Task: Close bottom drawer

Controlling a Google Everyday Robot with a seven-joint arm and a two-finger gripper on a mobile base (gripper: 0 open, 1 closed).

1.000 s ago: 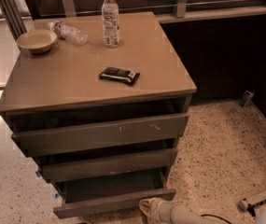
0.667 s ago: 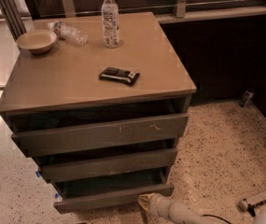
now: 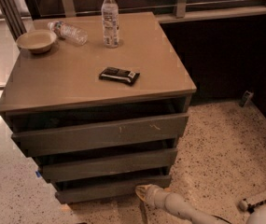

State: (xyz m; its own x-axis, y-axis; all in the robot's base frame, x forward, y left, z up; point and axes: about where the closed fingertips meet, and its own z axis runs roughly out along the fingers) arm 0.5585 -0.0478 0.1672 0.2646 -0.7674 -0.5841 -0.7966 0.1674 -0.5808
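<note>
Arm [image 3: 184, 208] seen low over the floor, reaching in from the near right, laid almost level. Pincer [image 3: 143, 192] placed just beside the right part of the bottom drawer [image 3: 100, 191] front; contact not confirmed. Whether the pincer is spread or pressed together cannot be told. Bottom drawer noted lowest under the table [image 3: 67, 90], a dark gap shown above its panel. Upright bottle [image 3: 109, 17], bowl [image 3: 36, 40] and dark packet [image 3: 119, 75] noted on top.
</note>
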